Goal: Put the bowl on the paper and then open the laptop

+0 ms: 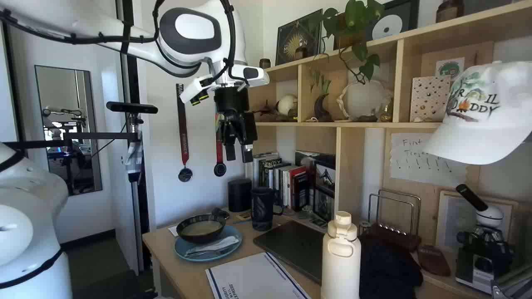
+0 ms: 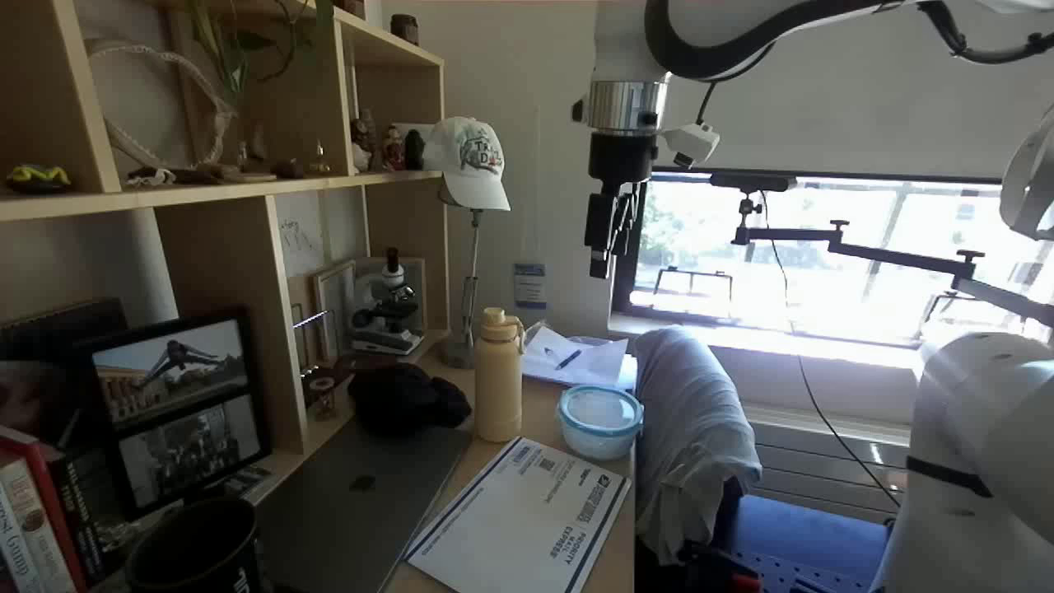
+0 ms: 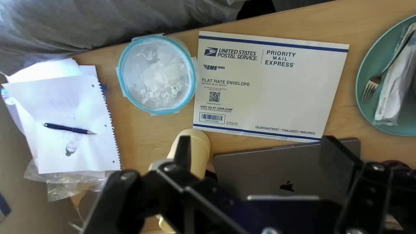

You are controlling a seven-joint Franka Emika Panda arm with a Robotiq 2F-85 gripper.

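The dark bowl (image 1: pixel 199 229) sits on the back of the blue plate (image 1: pixel 181 251) beside wrapped cutlery. It is out of view in the other exterior picture. The paper, a white mailing envelope with blue stripes, lies flat on the desk in both exterior views (image 1: pixel 249 277) (image 2: pixel 527 511) and in the wrist view (image 3: pixel 276 87). The black laptop lies closed beside it in both exterior views (image 1: pixel 293 245) (image 2: pixel 354 502) and in the wrist view (image 3: pixel 260 172). My gripper (image 1: pixel 239 151) (image 2: pixel 605 247) (image 3: pixel 260 149) is open and empty, high above the desk.
A cream bottle (image 1: pixel 341 261) (image 2: pixel 498 383) (image 3: pixel 199 148) stands by the laptop. A blue-lidded container (image 2: pixel 599 422) (image 3: pixel 156 76) is next to the envelope. A black mug (image 1: pixel 262 209) (image 2: pixel 193 543) stands at the laptop's other end. A shelf (image 1: pixel 349 123) backs the desk.
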